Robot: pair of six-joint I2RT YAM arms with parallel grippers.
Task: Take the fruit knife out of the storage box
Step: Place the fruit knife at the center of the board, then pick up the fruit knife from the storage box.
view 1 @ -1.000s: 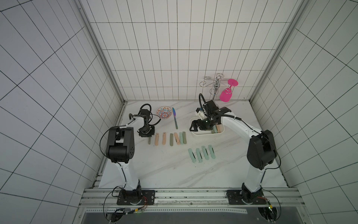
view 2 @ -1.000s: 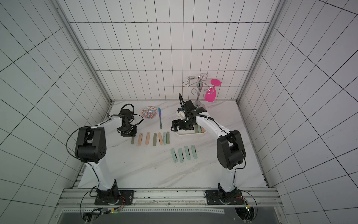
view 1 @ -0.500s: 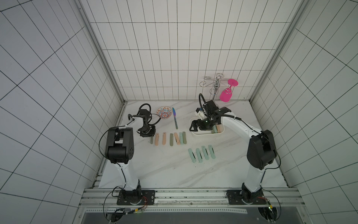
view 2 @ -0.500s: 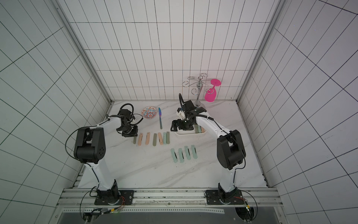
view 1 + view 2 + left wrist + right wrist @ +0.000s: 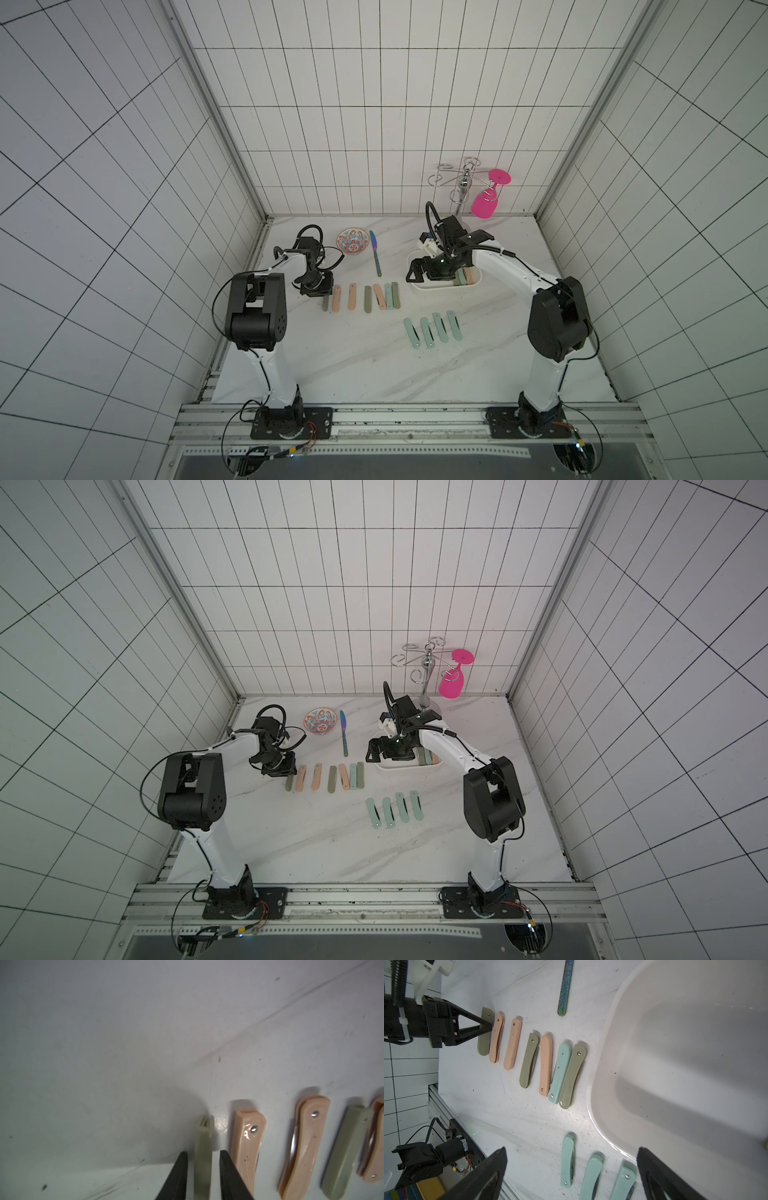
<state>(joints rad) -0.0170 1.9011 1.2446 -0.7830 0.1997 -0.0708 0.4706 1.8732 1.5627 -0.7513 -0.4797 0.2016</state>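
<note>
Tools: left tool (image 5: 203, 1154) loosely straddles olive knife (image 5: 204, 1136), right tool (image 5: 572, 1149) gapes at storage box (image 5: 643, 1043).

Top views: bright, even overhead light, sharp, shadows faint. My left wrist view: dim, blurred, a broad shadow. My right: glare on the box (image 5: 593, 1084) rim.

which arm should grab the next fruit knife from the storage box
Right. The right tool hangs wide open over the edge of the storage box, and fruit knives lie inside it. The left tool is across the table, open around an olive knife ending the laid-out row.
</note>
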